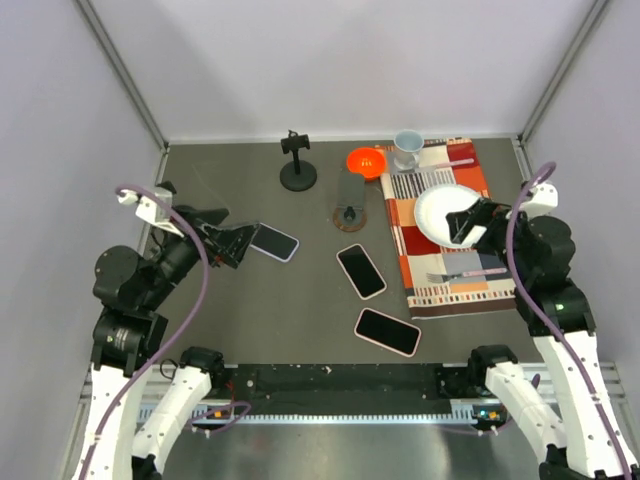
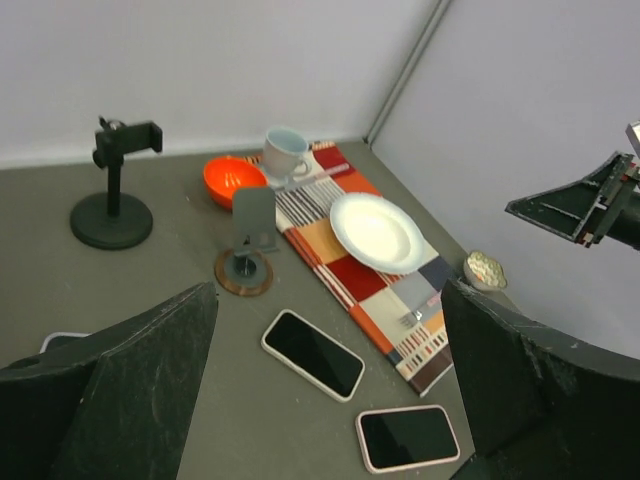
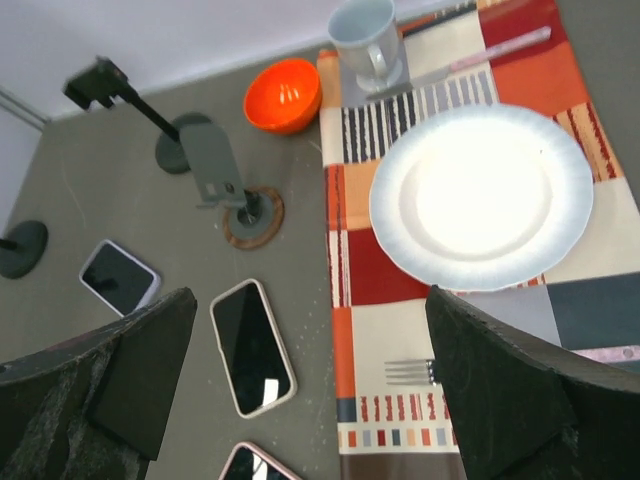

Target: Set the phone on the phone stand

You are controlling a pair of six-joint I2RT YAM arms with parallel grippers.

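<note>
left gripper [image 1: 241, 246]: jaws spread, empty, high above table | right gripper [image 1: 463, 225]: spread, empty | risk: lying flat, left phone may skid from pinch; phone stand [image 1: 350, 197] may tip if nudged

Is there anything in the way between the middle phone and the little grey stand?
No, nothing that can be seen. The middle phone lies flat just in front of the grey stand, with only bare table between them. The orange bowl sits behind the stand, out of the way.
</note>
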